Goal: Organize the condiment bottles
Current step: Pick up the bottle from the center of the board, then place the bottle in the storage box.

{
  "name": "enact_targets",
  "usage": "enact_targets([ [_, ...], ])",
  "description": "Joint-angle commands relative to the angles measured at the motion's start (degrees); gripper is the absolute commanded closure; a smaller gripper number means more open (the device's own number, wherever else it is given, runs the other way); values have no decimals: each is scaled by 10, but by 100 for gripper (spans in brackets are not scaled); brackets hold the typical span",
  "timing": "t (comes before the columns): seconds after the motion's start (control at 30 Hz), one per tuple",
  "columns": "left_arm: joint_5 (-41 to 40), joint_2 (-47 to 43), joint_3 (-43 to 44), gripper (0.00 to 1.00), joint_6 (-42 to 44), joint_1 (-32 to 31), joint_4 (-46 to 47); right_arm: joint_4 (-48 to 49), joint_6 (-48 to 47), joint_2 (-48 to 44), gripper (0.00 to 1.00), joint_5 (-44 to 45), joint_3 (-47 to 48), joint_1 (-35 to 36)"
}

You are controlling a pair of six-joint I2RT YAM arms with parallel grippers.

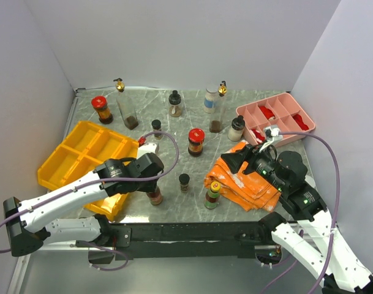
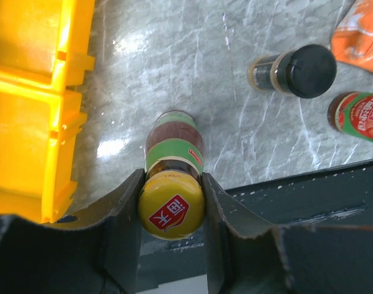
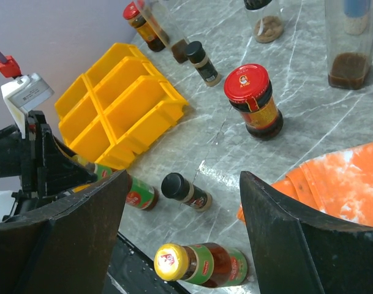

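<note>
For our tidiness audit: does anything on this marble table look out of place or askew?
The orange cloth lies crumpled at right on the table, near the pink divided tray. The glass condiment bottles stand upright; nothing spilled.

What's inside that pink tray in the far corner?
Red pieces lie in a few compartments of the pink tray; what they are is unclear. The right arm hides part of its near side.

1. A robot lab cell: plain pale walls [image 1: 186, 43] box in a marble-patterned bench [image 1: 150, 107] on three sides.
2. The left arm [image 1: 64, 199] and right arm [image 1: 308, 208] are bolted at its near edge, trailing purple cables [image 1: 302, 135].
3. Loose condiment bottles [image 1: 196, 142], yellow bins [image 1: 82, 153] and a pink tray [image 1: 257, 116] sit on it.
</note>
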Motion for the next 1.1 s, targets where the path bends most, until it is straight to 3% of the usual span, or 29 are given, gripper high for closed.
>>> enact_targets([
  [0.0,-25,1,68,99,-1,-3,-9,28,-15,-7,19,-5,-9,4],
  [0.37,-126,86,241,99,41,-3,-34,9,-27,-25,17,11,-3,4],
  [0.5,-238,123,315,99,45,10,-52,2,-30,-33,14,13,6,4],
  [0.67,-251,136,363,99,92,128,-13,3,-19,-42,0,12,13,3],
  [0.83,-234,102,335,99,120,288,71,-1,-9,-42,0,13,16,3],
  [1.0,-212,104,324,99,125,432,87,1,1,-39,0,-4,17,3],
  [1.07,-180,109,311,99,127,523,95,0,5,-41,0,-13,18,3],
])
